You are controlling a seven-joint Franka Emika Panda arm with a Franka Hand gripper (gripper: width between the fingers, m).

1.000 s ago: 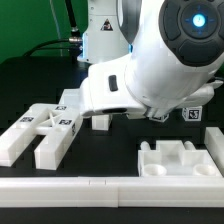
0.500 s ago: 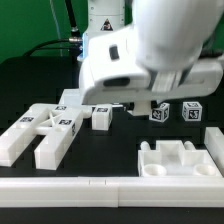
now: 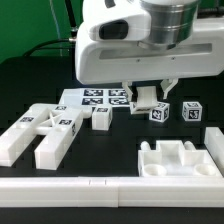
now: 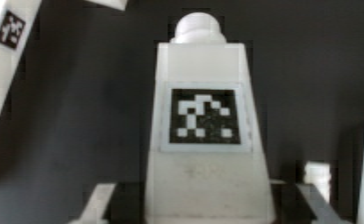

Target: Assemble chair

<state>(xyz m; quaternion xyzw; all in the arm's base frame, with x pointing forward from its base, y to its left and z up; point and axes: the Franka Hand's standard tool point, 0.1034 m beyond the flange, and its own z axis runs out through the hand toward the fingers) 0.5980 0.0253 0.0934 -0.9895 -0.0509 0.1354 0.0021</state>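
1. Exterior view, foreground: a long plain white rail (image 3: pixel 100 188) runs across the near edge of the black worktop (image 3: pixel 110 150).
2. Just behind it, on the exterior view's right, lies the chair's flat plate (image 3: pixel 180 160), its recessed face up.
3. On the exterior view's left, a forked white chair part (image 3: pixel 40 138) rests flat. It has two prongs toward the rail and square tags on its upper face.
4. Mid-surface, a small white block (image 3: pixel 101 118) stands just beside the forked part's far end. To the exterior view's right sits a tagged cube (image 3: pixel 160 112), with a second cube (image 3: pixel 192 110) near it but apart.
5. Behind the small block, the marker board (image 3: pixel 95 98) lies flat on the worktop.
6. At the board's right-hand end, the end effector (image 3: pixel 146 101) reaches down, clamped on a long chair block (image 3: pixel 146 95). Whether the block's lower end touches the surface cannot be told.
7. Wrist view: the same block (image 4: pixel 204 110) sits centred in the end effector (image 4: pixel 205 200), with a square tag facing the camera and a rounded peg (image 4: pixel 198 25) at its far end, against the dark surface.
8. Above, the glossy white robot arm (image 3: pixel 150 40) fills the upper frame.
9. Background: a bright green backdrop, with a black cable (image 3: pixel 68 25) hanging behind the arm on the exterior view's left.
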